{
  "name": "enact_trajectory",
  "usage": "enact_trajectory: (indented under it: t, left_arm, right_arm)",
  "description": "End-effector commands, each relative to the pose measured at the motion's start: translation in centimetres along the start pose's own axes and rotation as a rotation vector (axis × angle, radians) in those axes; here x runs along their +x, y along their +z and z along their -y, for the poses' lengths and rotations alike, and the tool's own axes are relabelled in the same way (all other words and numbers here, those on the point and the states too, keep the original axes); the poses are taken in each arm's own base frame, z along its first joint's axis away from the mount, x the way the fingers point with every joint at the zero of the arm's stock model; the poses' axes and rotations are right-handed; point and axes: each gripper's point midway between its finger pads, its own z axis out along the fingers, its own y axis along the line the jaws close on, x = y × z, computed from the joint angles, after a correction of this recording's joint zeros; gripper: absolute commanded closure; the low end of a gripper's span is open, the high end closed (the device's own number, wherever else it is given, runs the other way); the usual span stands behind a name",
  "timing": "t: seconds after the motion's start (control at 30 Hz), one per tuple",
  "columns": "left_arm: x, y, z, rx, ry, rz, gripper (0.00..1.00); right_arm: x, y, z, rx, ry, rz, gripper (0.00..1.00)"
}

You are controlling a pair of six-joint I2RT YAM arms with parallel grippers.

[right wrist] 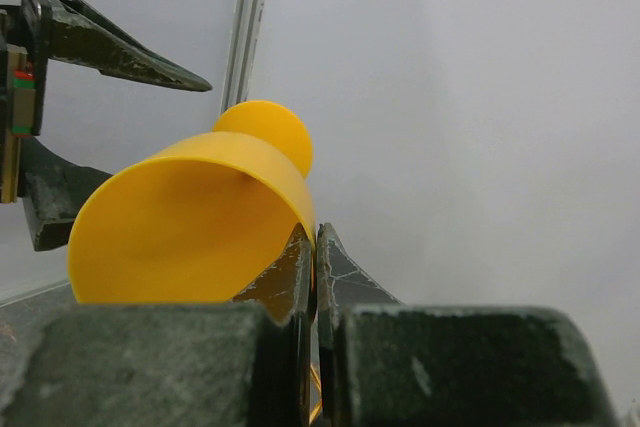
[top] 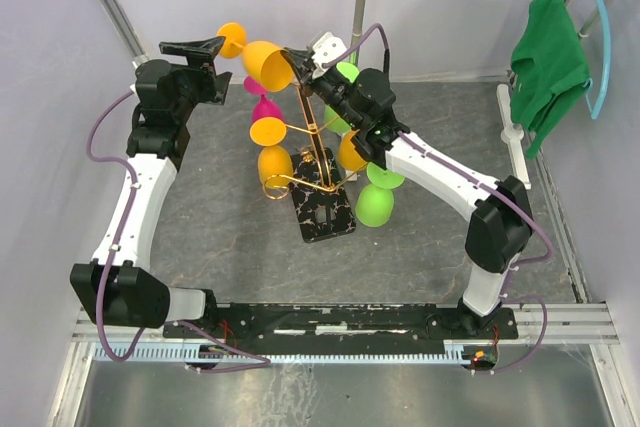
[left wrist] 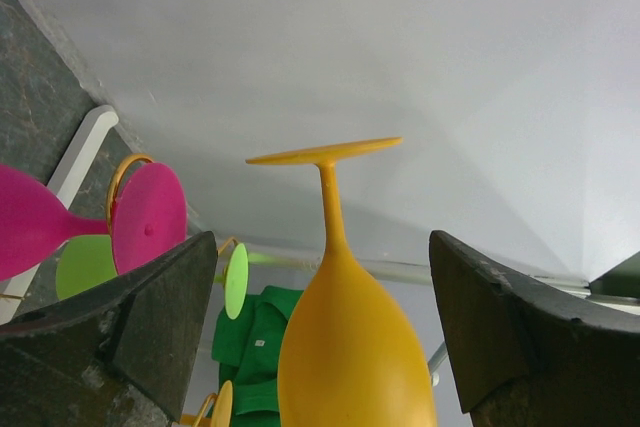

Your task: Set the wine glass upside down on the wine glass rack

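Sideways, wine glass (top: 268, 65) rim pinched by closed right gripper (top: 296, 57), open left gripper (left wrist: 322, 239) flanking its bowl

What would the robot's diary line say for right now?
right jaws: shut on yellow glass rim | left jaws: open, either side of its bowl | rack: this glass not yet hung

The table (top: 230, 247) has a dark grey, mottled top. The wine glass rack (top: 322, 212) stands on it by its black, white-veined base. Just right of that base is a green glass (top: 372, 207); whether it rests on the top is unclear. Far right of the base lies a white foot bar (top: 517, 142); nearer than the base, a black plate (top: 340, 319) spans the table's edge.
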Motion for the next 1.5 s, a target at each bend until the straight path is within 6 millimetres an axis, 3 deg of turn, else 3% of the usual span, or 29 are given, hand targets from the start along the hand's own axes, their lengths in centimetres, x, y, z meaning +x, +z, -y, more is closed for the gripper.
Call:
enact_trajectory:
  t: [0.0,0.3,0.67,1.27,1.37,1.47]
  left_arm:
    - [0.9,-0.7,2.5,0.084,-0.026,-0.035,0.12]
    - [1.3,0.0,2.1,0.087,-0.031,-0.052,0.23]
    - [1.3,0.7,1.2,0.074,-0.043,-0.056,0.46]
    - [1.7,1.9,0.6,0.062,-0.048,-0.079,0.88]
    - [1.8,2.1,0.5,0.062,-0.051,-0.083,0.96]
    - [1.7,2.1,0.8,0.077,-0.048,-0.082,0.97]
  right_arm:
    - [-4.7,1.0,0.0,0.013,-0.016,0.136,0.99]
    - [-4.3,1.2,-2.2,-0.033,0.025,0.133,0.99]
    - [-4.0,1.5,-4.0,-0.068,0.043,0.13,0.99]
    - [-3.4,1.7,-4.1,-0.064,0.01,0.106,0.99]
    - [-3.4,1.5,-4.3,-0.075,0.012,0.101,0.89]
    - [-3.5,1.2,-4.4,-0.083,0.011,0.096,0.79]
